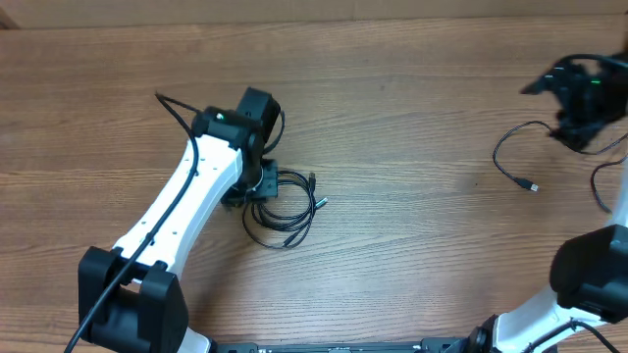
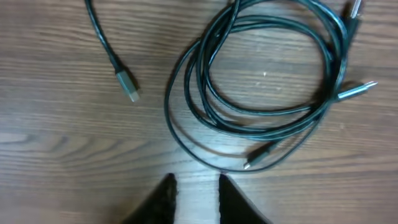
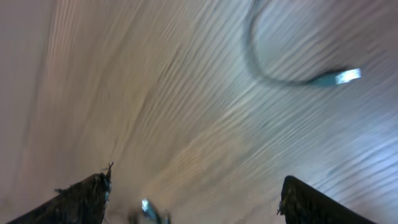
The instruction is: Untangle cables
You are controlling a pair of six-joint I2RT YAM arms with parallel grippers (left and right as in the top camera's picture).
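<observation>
A bundle of thin black cables [image 1: 282,211] lies coiled in loose loops on the wooden table, its plugs sticking out to the right. In the left wrist view the coil [image 2: 267,93] lies just beyond my left gripper [image 2: 194,182]. The jaws are a little apart with nothing between them. A separate cable end with a plug [image 2: 127,84] lies to the coil's left. My left gripper [image 1: 260,181] hovers at the bundle's left edge. My right gripper [image 3: 194,183] is wide open and empty, high at the far right [image 1: 579,98]. A separated cable [image 1: 510,162] lies below it, and its plug [image 3: 341,76] shows blurred.
Another thin cable loop [image 1: 599,186] lies at the table's right edge beside the right arm. A small plug [image 3: 147,208] shows blurred near the right gripper's left finger. The left arm's white body [image 1: 186,196] crosses the table's left half.
</observation>
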